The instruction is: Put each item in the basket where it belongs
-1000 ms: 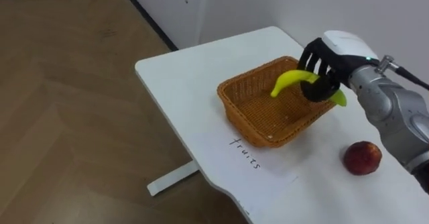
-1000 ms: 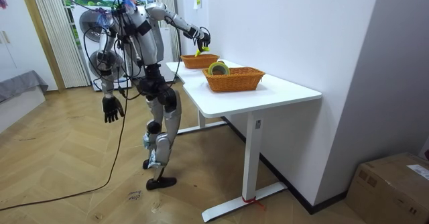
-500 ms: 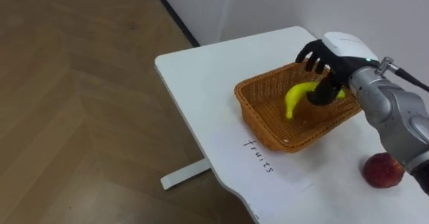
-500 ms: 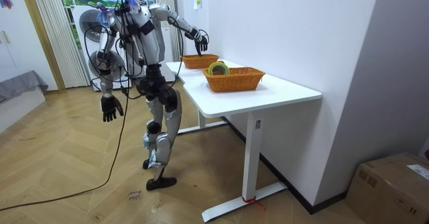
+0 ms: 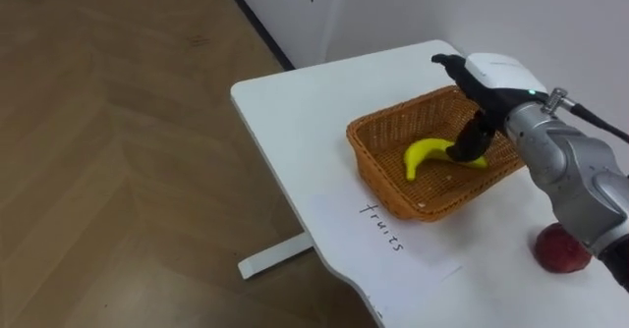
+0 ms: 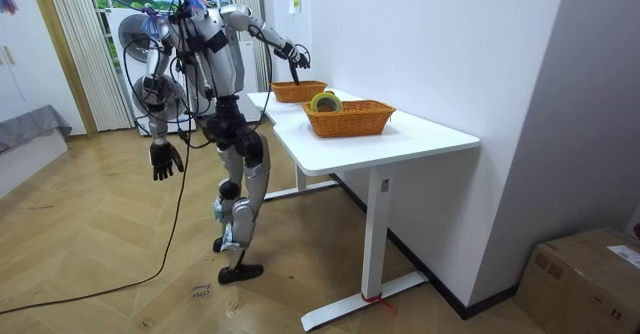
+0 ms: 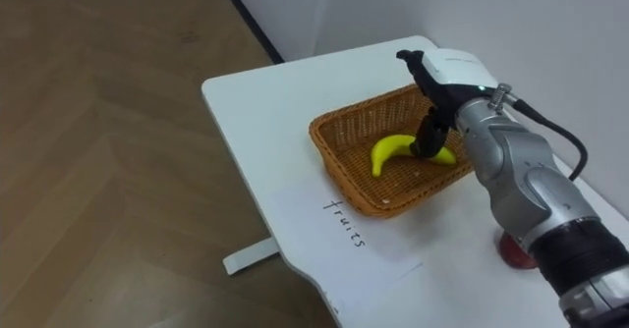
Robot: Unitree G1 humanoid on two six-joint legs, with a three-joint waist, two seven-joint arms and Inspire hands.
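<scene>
**Banana lies in the fruit basket under the right robot hand**

In the eye views, the right robot hand (image 5: 488, 84) comes in from the right edge. It hangs over the far right part of the wicker basket (image 5: 378, 166), which sits right of centre on the white bench (image 5: 295, 112). Its fingers are spread and loose, gripping nothing. One dark digit points down at the right end of the banana (image 5: 429, 155); whether it touches cannot be told. The banana lies flat on the basket's floor, its other end toward the frame's centre. A handwritten label (image 5: 382, 228) sits on the bench just below the basket. A red fruit (image 5: 560, 250) rests on the bench at the lower right, apart from the basket and partly hidden by the arm.

In the room view the robot stands at the bench's far end, in the upper left of the frame. The left robot hand (image 6: 164, 161) hangs by its side, fingers relaxed. A second basket (image 6: 350, 120), nearer the camera, holds a roll of tape (image 6: 325, 101).
</scene>
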